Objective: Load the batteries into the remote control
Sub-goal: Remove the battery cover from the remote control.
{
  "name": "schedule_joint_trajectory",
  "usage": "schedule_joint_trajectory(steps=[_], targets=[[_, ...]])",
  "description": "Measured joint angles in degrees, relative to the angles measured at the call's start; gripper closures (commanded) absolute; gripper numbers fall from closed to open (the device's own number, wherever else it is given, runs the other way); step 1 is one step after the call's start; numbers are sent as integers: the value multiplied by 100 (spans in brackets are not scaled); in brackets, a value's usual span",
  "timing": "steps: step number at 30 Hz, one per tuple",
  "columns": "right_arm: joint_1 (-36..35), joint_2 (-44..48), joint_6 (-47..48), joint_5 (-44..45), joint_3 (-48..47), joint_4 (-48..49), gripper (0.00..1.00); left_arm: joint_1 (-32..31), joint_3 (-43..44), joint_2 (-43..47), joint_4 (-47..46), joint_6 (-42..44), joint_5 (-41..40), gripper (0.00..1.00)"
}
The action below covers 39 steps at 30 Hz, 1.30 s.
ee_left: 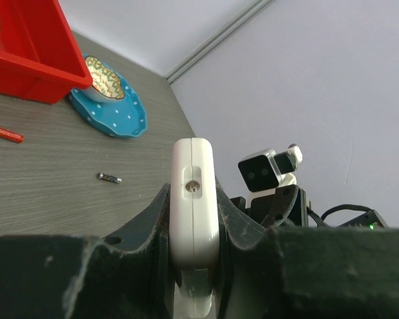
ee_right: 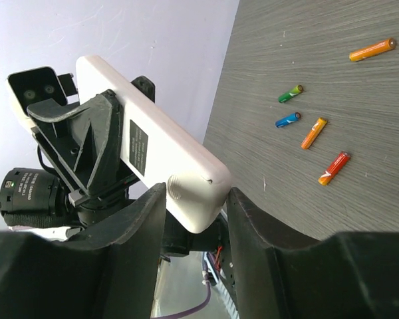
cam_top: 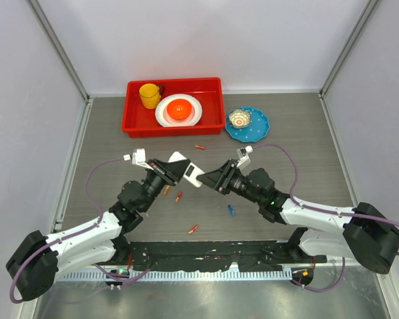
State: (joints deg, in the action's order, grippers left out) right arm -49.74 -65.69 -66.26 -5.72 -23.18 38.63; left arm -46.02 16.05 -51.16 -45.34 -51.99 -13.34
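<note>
The white remote control (cam_top: pixel 185 169) is held in the air between both arms. My left gripper (cam_top: pixel 175 171) is shut on its flat faces; the left wrist view shows it edge-on (ee_left: pixel 194 199) between the fingers. My right gripper (cam_top: pixel 213 179) is closing around the remote's free end (ee_right: pixel 186 193), with the labelled white back (ee_right: pixel 138 147) showing. Several batteries lie loose on the table: orange ones (cam_top: pixel 199 146) (cam_top: pixel 179 196) (cam_top: pixel 193 229) and a blue one (cam_top: pixel 231 210). The right wrist view shows orange (ee_right: pixel 372 49), green (ee_right: pixel 290 94), blue (ee_right: pixel 287 119) and red (ee_right: pixel 334 167) ones.
A red tray (cam_top: pixel 136 126) at the back holds a yellow cup (cam_top: pixel 149 95) and a white plate with an orange bowl (cam_top: pixel 179 109). A blue plate (cam_top: pixel 256 129) with a small patterned cup (cam_top: pixel 239 118) stands to its right. A dark battery (ee_left: pixel 109 177) lies near that plate.
</note>
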Motion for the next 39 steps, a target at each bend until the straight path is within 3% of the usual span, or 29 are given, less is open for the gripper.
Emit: schedule_joint_trajectory(steps=[6, 16, 39], targets=[[0, -140, -44, 4, -103, -28, 53, -4, 24, 0, 24, 142, 37, 100], [22, -273, -173, 7, -138, 42, 69, 2, 33, 13, 48, 197, -48, 100], [24, -205, -223, 7, -33, 166, 75, -11, 57, 195, 201, 289, -83, 100]])
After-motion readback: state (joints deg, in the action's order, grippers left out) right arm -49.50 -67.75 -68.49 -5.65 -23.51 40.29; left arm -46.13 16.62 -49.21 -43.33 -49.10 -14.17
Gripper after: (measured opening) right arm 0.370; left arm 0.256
